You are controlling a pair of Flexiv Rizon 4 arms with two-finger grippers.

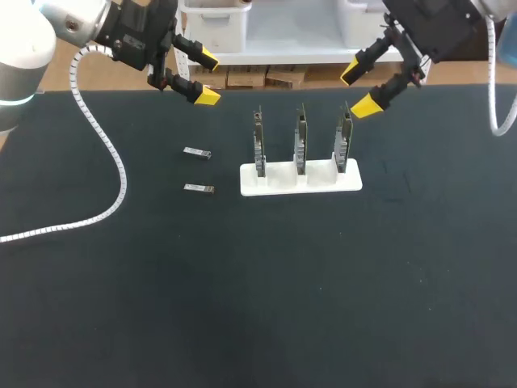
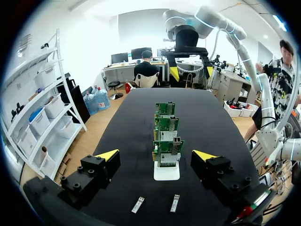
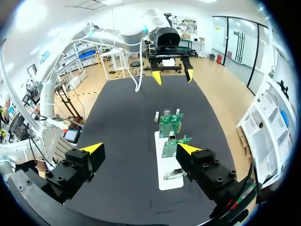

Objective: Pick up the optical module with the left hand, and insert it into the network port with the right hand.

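Observation:
Two small silver optical modules (image 1: 197, 153) (image 1: 199, 188) lie flat on the black table, left of a white holder (image 1: 275, 185). The holder carries three upright green boards (image 1: 258, 144) (image 1: 300, 139) (image 1: 344, 139) with network ports. My left gripper (image 1: 208, 78) hangs open and empty above the back edge of the table, behind the modules. In the left wrist view both modules (image 2: 138, 204) (image 2: 174, 203) lie under the open gripper (image 2: 156, 155), with the boards (image 2: 167, 151) ahead. My right gripper (image 1: 359, 88) is open and empty, above and behind the rightmost board; its wrist view shows the boards (image 3: 170, 123) ahead of the gripper (image 3: 140, 148).
A white coiled cable (image 1: 109, 153) from the left arm trails over the table's left side. The black table (image 1: 307, 307) stretches wide in front of the holder.

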